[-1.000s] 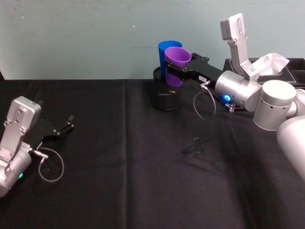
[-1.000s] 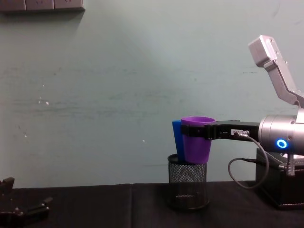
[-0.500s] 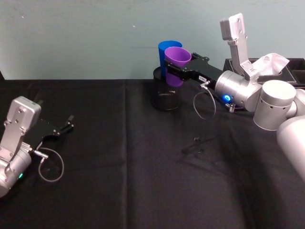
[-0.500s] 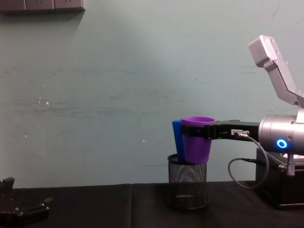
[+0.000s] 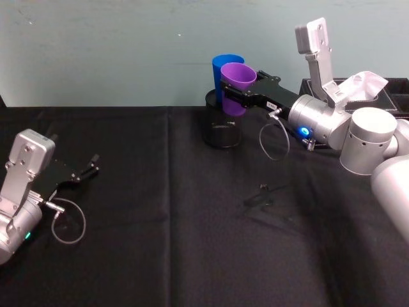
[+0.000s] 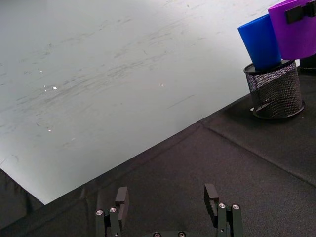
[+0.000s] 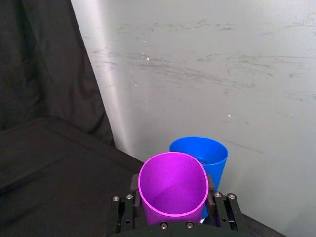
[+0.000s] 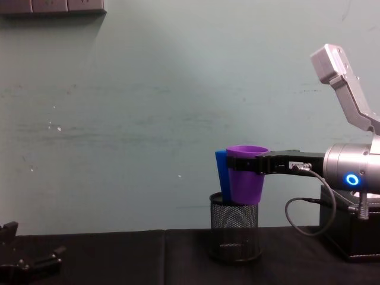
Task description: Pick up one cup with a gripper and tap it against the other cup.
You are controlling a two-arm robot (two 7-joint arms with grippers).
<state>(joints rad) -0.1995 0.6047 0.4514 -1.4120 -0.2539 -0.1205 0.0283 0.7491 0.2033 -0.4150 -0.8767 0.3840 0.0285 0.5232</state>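
**Head view.** The right end effector (image 5: 231, 94) is clamped on the purple cup (image 5: 238, 77) just below its rim and holds it upright, off the counter (image 5: 160, 224). The cup sits against or just beside the blue cup (image 5: 222, 64), which stands in the mesh pen holder (image 5: 220, 131). The left end effector (image 5: 89, 168) rests on the counter well apart from them, its fingers apart.

**Left wrist view.** The blue cup (image 6: 261, 42) leans slightly in the holder (image 6: 275, 94), which grips only its base. Risk: a firm sideways tap could likely tilt it further or tip the light holder over.

**Right wrist view.** The two rims appear to meet, but actual contact cannot be confirmed. The jaws hold the purple cup (image 7: 173, 190) without visibly bending its round rim. Risk: smooth tapered plastic may slide down through the grip if it is jolted.

**Chest view.** The base of the purple cup (image 8: 245, 178) hangs just above the rim of the holder (image 8: 234, 234). Risk: any descent during the tap would strike the mesh rather than the blue cup (image 8: 220, 175). Pushing on past contact could drive holder and cup toward the wall behind.
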